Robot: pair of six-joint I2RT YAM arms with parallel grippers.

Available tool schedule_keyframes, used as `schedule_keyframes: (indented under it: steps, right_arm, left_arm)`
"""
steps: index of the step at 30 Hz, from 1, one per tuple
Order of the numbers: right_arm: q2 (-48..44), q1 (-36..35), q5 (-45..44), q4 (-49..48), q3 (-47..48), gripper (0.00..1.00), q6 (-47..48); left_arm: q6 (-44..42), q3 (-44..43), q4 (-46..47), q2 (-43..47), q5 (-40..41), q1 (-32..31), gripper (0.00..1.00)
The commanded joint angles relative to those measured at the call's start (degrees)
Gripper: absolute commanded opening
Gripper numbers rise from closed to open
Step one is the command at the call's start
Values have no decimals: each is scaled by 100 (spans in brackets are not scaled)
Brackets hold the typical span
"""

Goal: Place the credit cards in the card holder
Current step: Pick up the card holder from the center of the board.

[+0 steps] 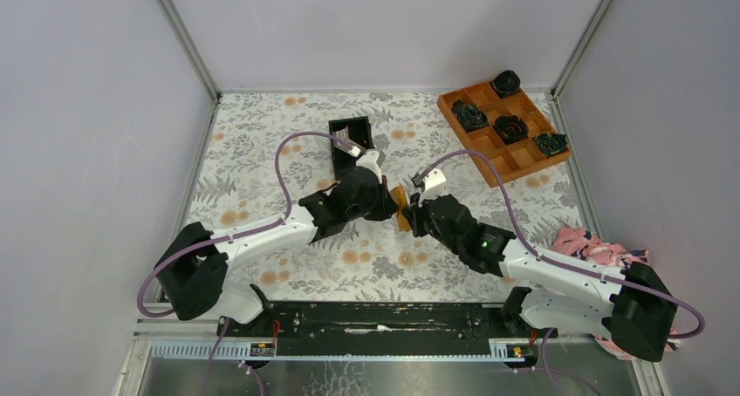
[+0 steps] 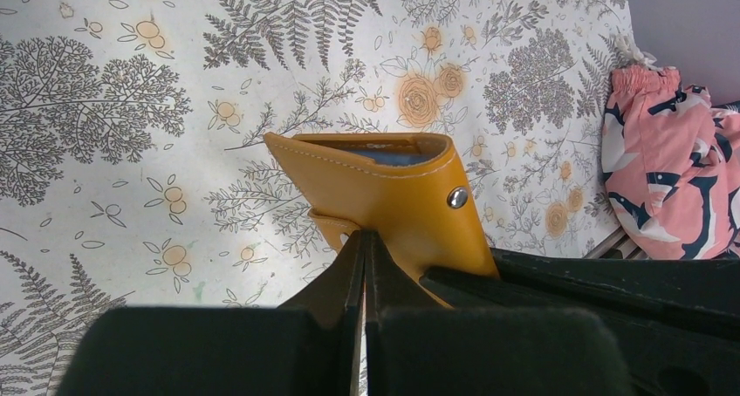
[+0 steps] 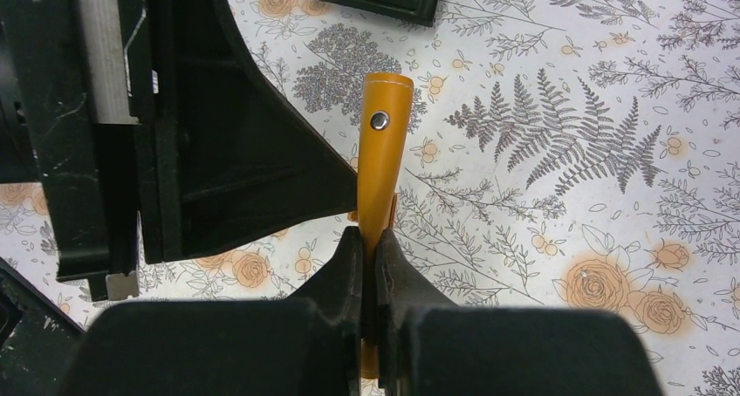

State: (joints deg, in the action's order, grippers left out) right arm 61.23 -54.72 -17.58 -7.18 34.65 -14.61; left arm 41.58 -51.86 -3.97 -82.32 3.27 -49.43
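Top external: both claws meet mid-table on the card holder (image 1: 400, 197), left gripper (image 1: 393, 206) on one side, right gripper (image 1: 410, 215) on the other. This view shows the black bin (image 1: 335, 156) just beyond the left claw with pale credit cards (image 1: 346, 139) in it, and the orange tray (image 1: 522, 156) with dark rosettes well past the right claw. The pink cloth (image 1: 593, 243) lies back by the right arm's base.

Left wrist: fingers pressed together, tips touching the holder's lower edge. Can't tell if a leaf is nipped between them. The holder's fold is slightly open on top and shows blue lining, which the right wrist view doesn't show.

Right wrist: holder edge-on and upright, pinched between the right fingers. The left claw's black finger touches its left face. Bin corner sits ahead of the tips.

Room: a wide stretch of tablecloth (image 2: 131, 195) lies right of the right claw and ahead-left of the left claw. The enclosure walls (image 1: 87, 108) are well apart from both.

Materials: holder is smooth orange-tan with pale stitching and one metal snap stud (image 2: 457, 197). Cloth is matte with a grey fern and orange rose print. Fingers are matte black.
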Motion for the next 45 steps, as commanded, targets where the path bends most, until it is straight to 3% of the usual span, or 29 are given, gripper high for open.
schedule_keyframes:
  steps: [1,22,32,38,42,45]
  right_arm:
    - [-291,-102,-180,-561,342,0,10]
    - [-481,-47,-670,-275,314,0,-92]
    - [229,710,1034,-320,456,0,-706]
    - [665,1149,2638,-274,625,0,-957]
    - [940,1216,3572,-429,595,0,-1156]
    - [995,1244,4066,-647,483,0,-1316]
  left_arm:
    - [-170,147,-325,-56,262,-14,0]
    - [163,887,-254,495,1074,-58,0]
    - [500,1239,-211,1733,2252,-62,1]
    - [256,1189,267,1839,2364,-31,26]
    - [-71,1133,800,1632,1499,152,60]
    - [-154,1256,1143,1545,599,450,71]
